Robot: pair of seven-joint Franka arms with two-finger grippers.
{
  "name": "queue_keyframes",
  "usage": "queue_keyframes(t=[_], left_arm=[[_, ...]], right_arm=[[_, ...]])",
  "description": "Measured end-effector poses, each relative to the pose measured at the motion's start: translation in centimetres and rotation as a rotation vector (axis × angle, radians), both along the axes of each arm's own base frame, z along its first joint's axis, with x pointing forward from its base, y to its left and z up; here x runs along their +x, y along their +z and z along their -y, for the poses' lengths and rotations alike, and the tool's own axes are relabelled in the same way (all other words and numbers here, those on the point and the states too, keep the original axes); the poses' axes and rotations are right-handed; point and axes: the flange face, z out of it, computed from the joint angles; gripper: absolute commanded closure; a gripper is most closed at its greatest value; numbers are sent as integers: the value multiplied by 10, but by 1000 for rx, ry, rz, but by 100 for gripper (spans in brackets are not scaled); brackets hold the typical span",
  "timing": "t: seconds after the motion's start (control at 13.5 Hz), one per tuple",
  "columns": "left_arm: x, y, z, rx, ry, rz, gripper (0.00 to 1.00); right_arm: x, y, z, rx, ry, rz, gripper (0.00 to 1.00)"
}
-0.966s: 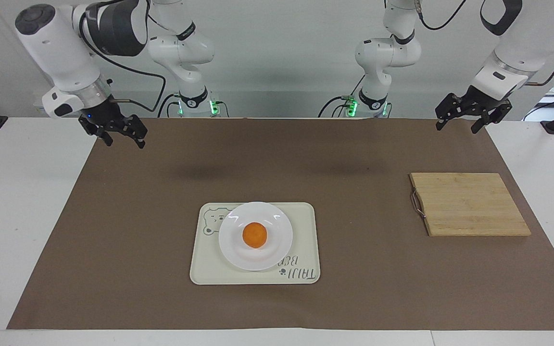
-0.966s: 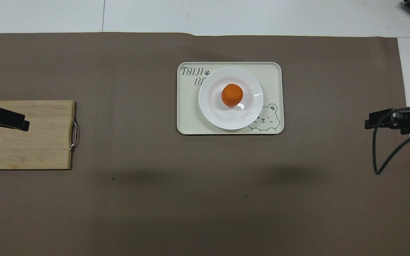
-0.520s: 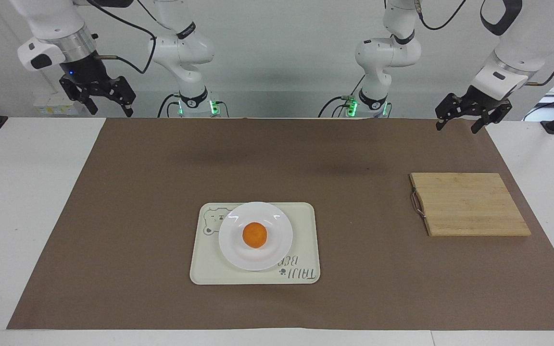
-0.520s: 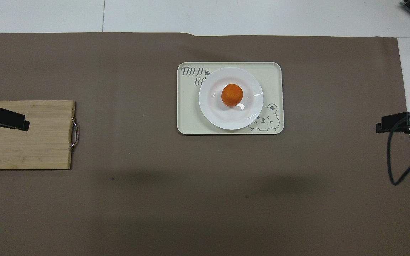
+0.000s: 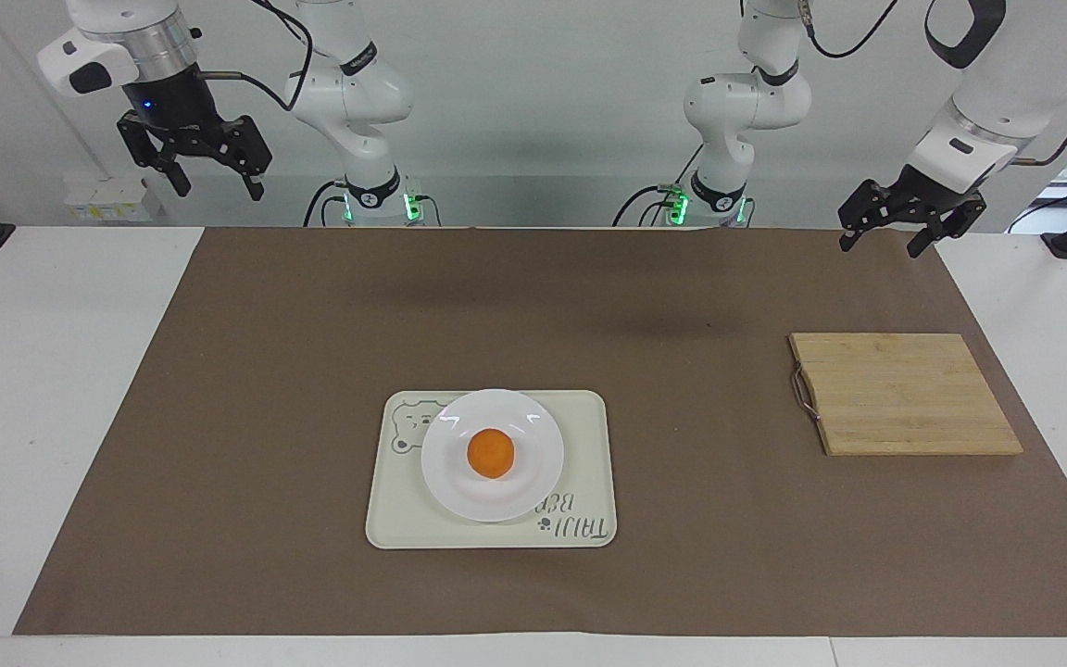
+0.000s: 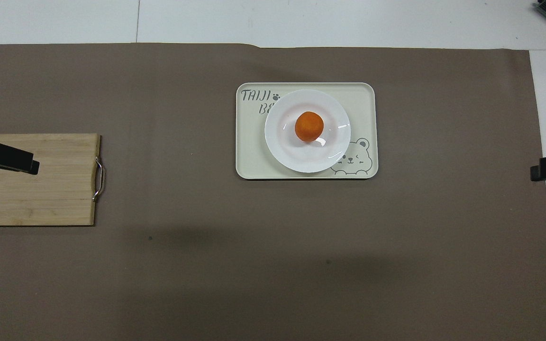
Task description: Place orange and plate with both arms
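The orange (image 5: pixel 491 453) (image 6: pixel 309 126) rests in the middle of the white plate (image 5: pixel 445 468) (image 6: pixel 282 147). The plate sits on a cream bear-print tray (image 5: pixel 589 463) (image 6: pixel 363 104) in the middle of the brown mat. My right gripper (image 5: pixel 211 181) hangs open and empty high above the mat's side edge at the right arm's end; in the overhead view only its tip (image 6: pixel 545 168) shows. My left gripper (image 5: pixel 881 239) is open and empty, raised above the mat's edge at the left arm's end, and it covers part of the board (image 6: pixel 5 158) in the overhead view.
A bamboo cutting board (image 5: pixel 904 394) (image 6: pixel 50 189) with a metal handle (image 6: pixel 98 179) lies toward the left arm's end of the table. A brown mat (image 5: pixel 311 324) covers most of the white table.
My right gripper has risen and drawn back from over the mat's side edge toward the right arm's end. The left arm, orange, plate and tray have not moved.
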Motion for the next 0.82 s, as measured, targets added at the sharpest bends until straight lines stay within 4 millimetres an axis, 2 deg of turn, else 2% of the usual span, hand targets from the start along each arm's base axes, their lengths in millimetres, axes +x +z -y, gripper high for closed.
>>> queue_keyframes(t=[0.45, 0.82], left_arm=[[0, 0, 0, 0, 0, 0, 0], [0, 0, 0, 0, 0, 0, 0]], right_arm=[[-20, -11, -5, 4, 11, -17, 0], [-18, -16, -8, 3, 16, -3, 0]])
